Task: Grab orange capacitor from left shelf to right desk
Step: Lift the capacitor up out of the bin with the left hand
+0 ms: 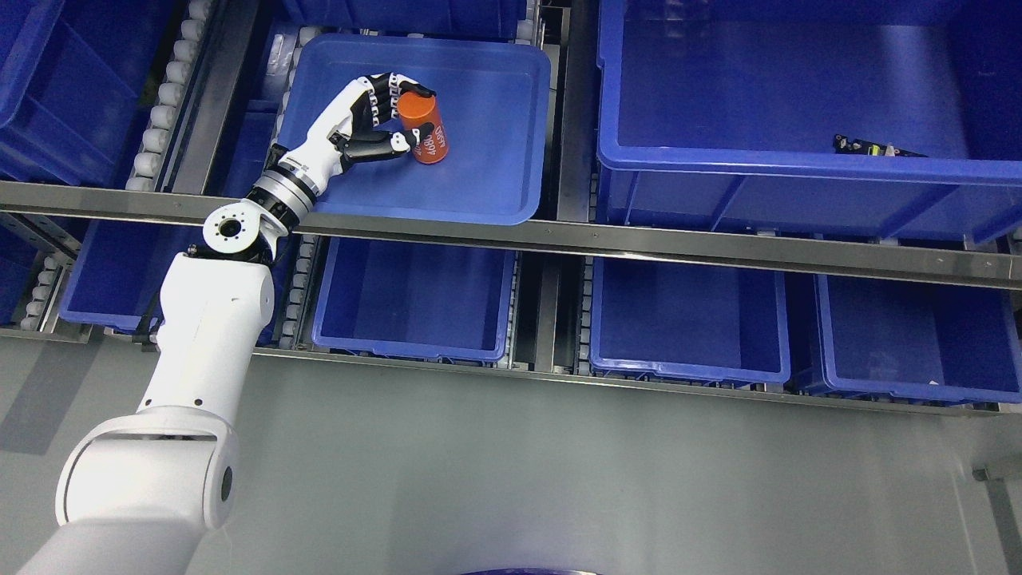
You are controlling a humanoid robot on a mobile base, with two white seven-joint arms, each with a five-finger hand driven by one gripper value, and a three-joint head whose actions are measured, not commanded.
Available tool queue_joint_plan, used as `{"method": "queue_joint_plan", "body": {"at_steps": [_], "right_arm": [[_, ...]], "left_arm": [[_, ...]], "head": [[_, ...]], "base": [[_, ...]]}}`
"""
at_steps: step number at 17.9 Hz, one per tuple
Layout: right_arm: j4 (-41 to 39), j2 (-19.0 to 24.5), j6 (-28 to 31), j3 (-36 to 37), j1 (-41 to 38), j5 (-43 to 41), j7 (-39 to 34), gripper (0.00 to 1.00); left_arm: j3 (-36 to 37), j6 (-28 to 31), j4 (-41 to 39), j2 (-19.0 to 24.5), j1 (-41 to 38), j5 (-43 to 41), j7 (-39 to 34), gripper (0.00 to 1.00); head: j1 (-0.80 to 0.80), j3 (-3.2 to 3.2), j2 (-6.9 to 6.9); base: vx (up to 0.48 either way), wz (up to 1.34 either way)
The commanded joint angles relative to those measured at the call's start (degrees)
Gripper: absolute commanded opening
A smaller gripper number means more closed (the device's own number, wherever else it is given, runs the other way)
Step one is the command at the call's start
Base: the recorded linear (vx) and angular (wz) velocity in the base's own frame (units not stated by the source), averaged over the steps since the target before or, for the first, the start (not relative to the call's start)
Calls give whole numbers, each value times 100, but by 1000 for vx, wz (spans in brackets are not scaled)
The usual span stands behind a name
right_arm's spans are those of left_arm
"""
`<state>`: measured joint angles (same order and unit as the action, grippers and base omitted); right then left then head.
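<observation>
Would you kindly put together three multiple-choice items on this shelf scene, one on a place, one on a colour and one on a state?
1. Where is the orange capacitor?
A. In the shallow blue tray on the upper shelf level
B. In a lower-level bin
C. On the grey floor

2. What colour are the bins on the rack?
A. Green
B. Blue
C. Red

3. What is the left hand doing?
A. Hanging open away from the tray
B. Curled around the capacitor
C. Gripping the metal rail

Answers:
1. A, the capacitor stands inside the tray, near its middle.
2. B, every bin in view is blue.
3. B, the fingers wrap over the top of the capacitor and the thumb presses on its side.
</observation>
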<state>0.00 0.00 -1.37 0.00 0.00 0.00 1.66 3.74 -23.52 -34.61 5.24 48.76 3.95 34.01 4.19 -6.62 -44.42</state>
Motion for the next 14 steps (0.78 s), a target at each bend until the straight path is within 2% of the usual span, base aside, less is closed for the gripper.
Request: {"method": "queue_joint_plan", "body": {"at_steps": [1,5,7,10,12,14], "right_arm": [[-100,-100,-4,70,-114,26,1,100],[-100,-100,-4,70,-114,26,1,100],[-100,-100,-4,70,-114,26,1,100],[-100,-100,-4,70,-114,26,1,100],[-100,-100,-4,70,-114,26,1,100],[-100,-100,-4,70,-114,26,1,100]], "left_arm": [[-321,-56,51,21,-42,0,53,1],[-1013,-337,-115,-232,28,53,70,0],[-1278,-382,-701,-424,46,131,70,0],[-1560,-382,-1625,-424,20,501,-105,0],[-1613,-451,-2179,-424,11,519,-787,1],[-1500,-670,-2532,-424,2,519,-1920,1]], "head": [[0,0,0],[0,0,0],[0,0,0],[0,0,0],[0,0,0],[0,0,0]], "base": [[0,0],[0,0],[0,0],[0,0],[0,0],[0,0]]}}
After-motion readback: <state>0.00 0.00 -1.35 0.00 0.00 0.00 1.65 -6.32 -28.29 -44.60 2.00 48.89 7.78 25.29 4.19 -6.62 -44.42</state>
